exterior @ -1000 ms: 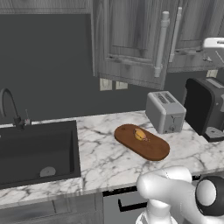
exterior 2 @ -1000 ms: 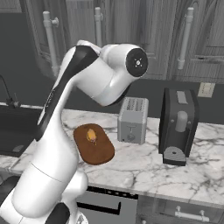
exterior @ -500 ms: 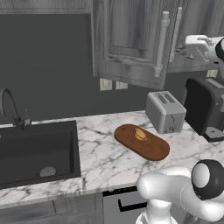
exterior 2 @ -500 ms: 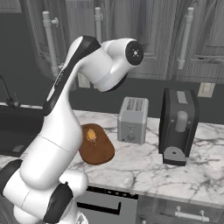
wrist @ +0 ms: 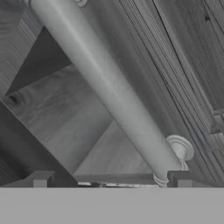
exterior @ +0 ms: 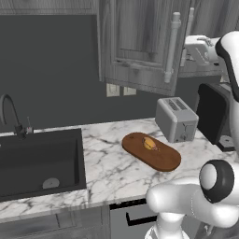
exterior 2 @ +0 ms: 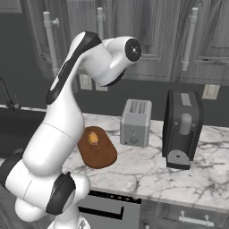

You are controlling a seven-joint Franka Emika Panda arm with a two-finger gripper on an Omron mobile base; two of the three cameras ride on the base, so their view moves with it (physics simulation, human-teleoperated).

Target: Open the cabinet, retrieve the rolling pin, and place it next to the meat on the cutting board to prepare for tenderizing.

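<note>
The grey cabinet hangs above the counter, and its pale bar handles stand upright. My gripper is raised to the right-hand handle. In the hand view that handle runs slantwise, very close, and its lower end sits near my right fingertip. The gripper is open and holds nothing. The reddish-brown cutting board lies on the counter with the meat on it. From the right, the board and the meat sit beside my arm. The rolling pin is out of view.
A silver toaster stands right of the board, and a black coffee machine stands further right. A dark sink with a faucet takes up the left of the marble counter. Low drawers with pale handles run under the counter edge.
My hand has come into the left base view from the right and moved left to the cabinet handle. The upper arm has swung upward. Board and meat have not moved.
</note>
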